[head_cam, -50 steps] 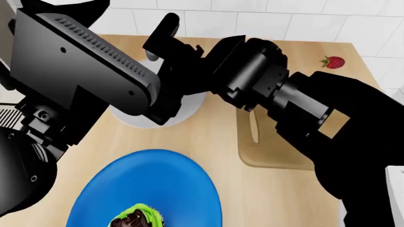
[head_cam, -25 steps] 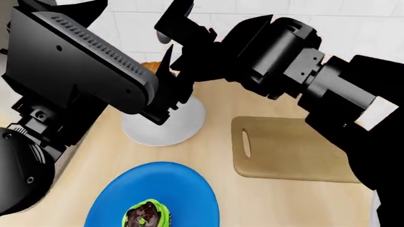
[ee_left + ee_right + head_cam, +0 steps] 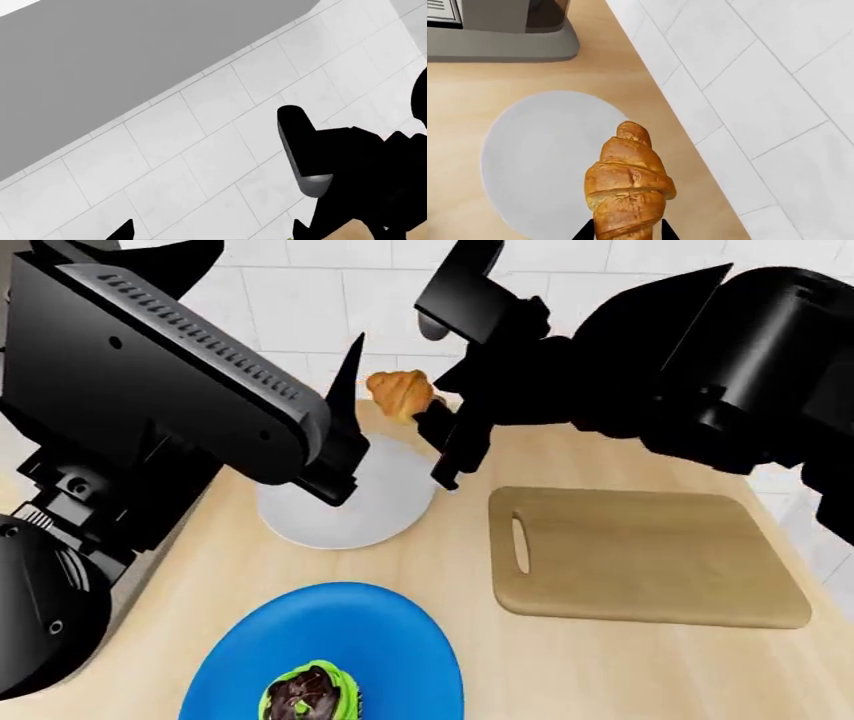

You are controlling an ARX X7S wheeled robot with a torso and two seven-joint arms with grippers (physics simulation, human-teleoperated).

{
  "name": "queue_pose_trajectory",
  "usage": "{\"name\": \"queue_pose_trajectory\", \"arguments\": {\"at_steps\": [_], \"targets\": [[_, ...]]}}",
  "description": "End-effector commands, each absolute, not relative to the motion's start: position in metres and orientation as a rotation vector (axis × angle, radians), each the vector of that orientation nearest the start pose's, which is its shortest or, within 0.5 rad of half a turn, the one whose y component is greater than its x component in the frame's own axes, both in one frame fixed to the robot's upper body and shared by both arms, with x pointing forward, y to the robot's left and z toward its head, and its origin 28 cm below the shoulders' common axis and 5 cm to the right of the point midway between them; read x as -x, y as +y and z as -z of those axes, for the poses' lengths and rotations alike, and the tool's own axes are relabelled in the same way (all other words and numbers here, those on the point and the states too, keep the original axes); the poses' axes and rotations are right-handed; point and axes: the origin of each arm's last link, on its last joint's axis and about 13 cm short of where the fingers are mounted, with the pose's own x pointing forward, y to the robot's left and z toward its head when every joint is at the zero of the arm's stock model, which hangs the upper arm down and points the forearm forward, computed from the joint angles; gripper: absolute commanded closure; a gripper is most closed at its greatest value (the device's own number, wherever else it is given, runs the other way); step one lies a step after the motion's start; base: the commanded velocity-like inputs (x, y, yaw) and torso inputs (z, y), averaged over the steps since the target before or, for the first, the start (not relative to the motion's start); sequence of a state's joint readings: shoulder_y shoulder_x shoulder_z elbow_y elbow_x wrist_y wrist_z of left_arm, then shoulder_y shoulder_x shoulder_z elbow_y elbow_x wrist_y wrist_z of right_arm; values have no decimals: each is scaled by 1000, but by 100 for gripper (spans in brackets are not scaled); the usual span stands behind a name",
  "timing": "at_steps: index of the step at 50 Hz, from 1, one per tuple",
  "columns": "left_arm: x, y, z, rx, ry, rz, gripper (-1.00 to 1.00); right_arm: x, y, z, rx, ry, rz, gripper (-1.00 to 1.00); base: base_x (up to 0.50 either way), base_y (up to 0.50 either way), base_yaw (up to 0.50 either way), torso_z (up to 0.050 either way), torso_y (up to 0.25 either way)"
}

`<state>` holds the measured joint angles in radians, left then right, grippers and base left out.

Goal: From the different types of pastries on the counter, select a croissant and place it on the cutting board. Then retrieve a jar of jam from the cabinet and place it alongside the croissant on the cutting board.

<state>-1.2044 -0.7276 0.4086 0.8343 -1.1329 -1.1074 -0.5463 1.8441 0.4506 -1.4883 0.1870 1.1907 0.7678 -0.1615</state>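
Observation:
My right gripper [image 3: 430, 405] is shut on the golden-brown croissant [image 3: 399, 392] and holds it in the air over the far edge of the round grey plate [image 3: 350, 508]. In the right wrist view the croissant [image 3: 627, 182] sits between the two black fingertips of that gripper [image 3: 626, 235], above the plate [image 3: 534, 160]. The tan cutting board [image 3: 647, 558] lies bare to the right, slot handle toward the plate. The cupcake [image 3: 310, 694] stands on the blue plate [image 3: 360, 625]. My left gripper [image 3: 344, 430] is open and empty at the left, also seen in its wrist view [image 3: 213, 236]. The jam jar is out of view.
A grey appliance [image 3: 500, 30] stands on the counter [image 3: 607, 65] to the left of the grey plate. The white tiled wall [image 3: 334, 300] backs the counter. My black right gripper shows at the right of the left wrist view, under a grey cabinet underside [image 3: 133, 60].
My right gripper has risen from the grey plate with the croissant in it. The arm no longer covers the cutting board. The left arm has stayed put.

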Motion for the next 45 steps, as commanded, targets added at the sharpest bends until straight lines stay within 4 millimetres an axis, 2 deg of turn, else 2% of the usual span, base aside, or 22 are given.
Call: {"name": "queue_pose_trajectory", "arguments": {"at_steps": [1,8,14,26,36,45], "targets": [[-205,219,-308,-492,-414,338,-100,-317,-99,-330,724,273,-733,100,0,0,0,0,0],[-204,219,-307,-491,-415,337,-100,-300,-118,-322,737,317,-661,100,0,0,0,0,0],[-204,219,-307,-493,-417,341,-100,-296,-129,-309,717,427,-549,100,0,0,0,0,0],[-204,219,-306,-491,-420,340,-100,-284,-147,-301,691,525,-420,100,0,0,0,0,0],[-206,219,-303,-490,-414,341,-100,-270,-161,-293,671,569,-368,100,0,0,0,0,0],[-206,219,-303,-489,-414,340,-100,-264,-166,-289,657,585,-349,100,0,0,0,0,0]]}}
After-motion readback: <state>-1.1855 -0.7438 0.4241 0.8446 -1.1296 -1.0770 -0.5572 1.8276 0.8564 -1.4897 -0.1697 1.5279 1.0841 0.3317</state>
